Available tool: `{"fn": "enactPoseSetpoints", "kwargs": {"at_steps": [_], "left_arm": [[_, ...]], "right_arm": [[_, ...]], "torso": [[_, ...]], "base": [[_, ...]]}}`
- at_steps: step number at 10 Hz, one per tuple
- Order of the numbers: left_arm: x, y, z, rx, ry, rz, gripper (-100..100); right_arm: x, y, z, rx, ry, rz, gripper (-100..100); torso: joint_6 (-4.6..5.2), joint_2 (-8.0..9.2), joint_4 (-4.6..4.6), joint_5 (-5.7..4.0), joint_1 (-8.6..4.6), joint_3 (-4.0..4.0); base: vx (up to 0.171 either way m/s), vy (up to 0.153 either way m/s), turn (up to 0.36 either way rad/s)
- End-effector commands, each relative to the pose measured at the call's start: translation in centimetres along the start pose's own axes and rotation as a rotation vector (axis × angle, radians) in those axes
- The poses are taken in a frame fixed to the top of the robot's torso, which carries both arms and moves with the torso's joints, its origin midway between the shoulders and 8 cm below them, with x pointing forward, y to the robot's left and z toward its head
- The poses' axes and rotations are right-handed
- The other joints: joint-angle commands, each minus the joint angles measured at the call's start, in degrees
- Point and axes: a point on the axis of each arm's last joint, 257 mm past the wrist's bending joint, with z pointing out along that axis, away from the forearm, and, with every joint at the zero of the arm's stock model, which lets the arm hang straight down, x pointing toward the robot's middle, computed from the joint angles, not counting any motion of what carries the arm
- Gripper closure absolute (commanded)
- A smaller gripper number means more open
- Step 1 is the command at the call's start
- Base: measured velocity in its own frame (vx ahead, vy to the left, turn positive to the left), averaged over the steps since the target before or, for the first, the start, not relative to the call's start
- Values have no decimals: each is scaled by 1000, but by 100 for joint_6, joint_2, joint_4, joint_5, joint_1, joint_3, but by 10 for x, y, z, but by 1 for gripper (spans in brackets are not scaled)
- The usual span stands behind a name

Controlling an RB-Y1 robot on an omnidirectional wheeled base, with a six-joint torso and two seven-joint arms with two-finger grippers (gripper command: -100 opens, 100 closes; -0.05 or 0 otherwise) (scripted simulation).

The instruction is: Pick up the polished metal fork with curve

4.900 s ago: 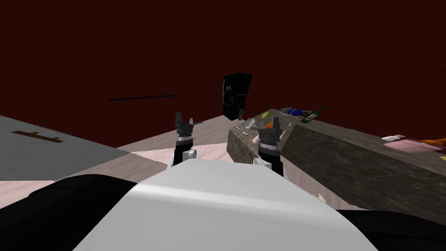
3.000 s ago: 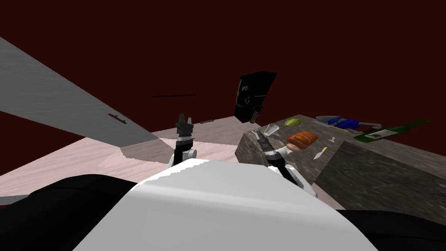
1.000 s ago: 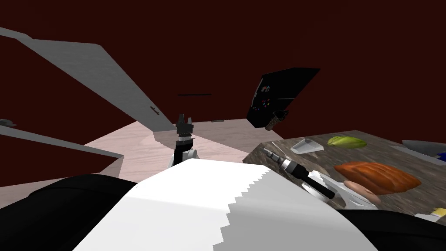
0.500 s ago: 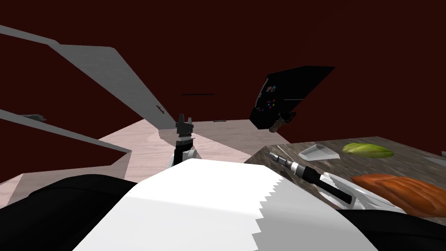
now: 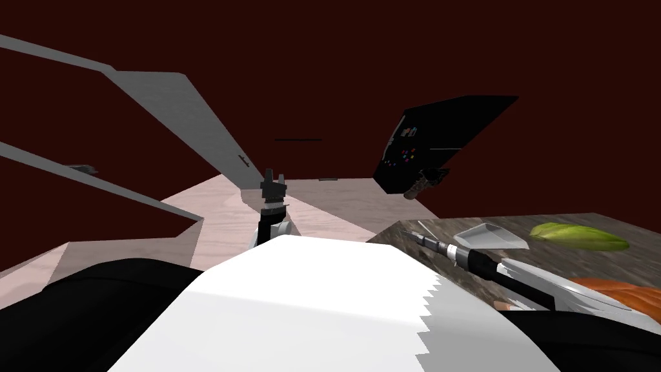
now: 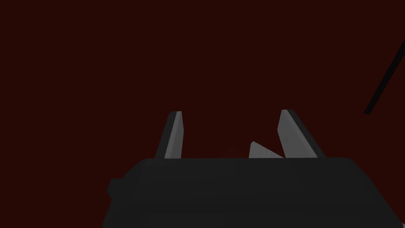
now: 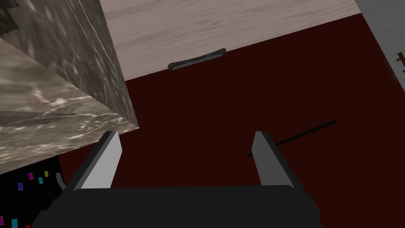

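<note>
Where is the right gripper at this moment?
Head view, right side: the right gripper hovers open by the far left corner of the stone counter, just short of the pale grey wedge.

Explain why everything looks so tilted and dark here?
Head view: the wide, rolled lens splays the grey wall and tilts the counter. Left wrist view: dim, the left gripper only half lit. Right wrist view: flat, even light on the counter.
</note>
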Motion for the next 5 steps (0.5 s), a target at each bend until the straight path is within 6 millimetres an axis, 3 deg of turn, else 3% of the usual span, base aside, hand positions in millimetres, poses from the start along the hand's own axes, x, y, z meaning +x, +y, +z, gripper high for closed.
{"fn": "enactPoseSetpoints", "kwargs": {"at_steps": [1,2,5], "left_arm": [[0,0,0,0,0,0,0],[0,0,0,0,0,0,0],[0,0,0,0,0,0,0]], "right_arm": [[1,-11,-8,27,28,-18,-100],[6,-31,-22,73,72,-36,-100],[10,-50,-38,120,117,-58,-100]], "torso": [[0,0,0,0,0,0],[1,2,0,0,0,1],[0,2,0,-1,-1,1]], "base": [[21,7,68],[23,13,128],[21,4,59]]}}
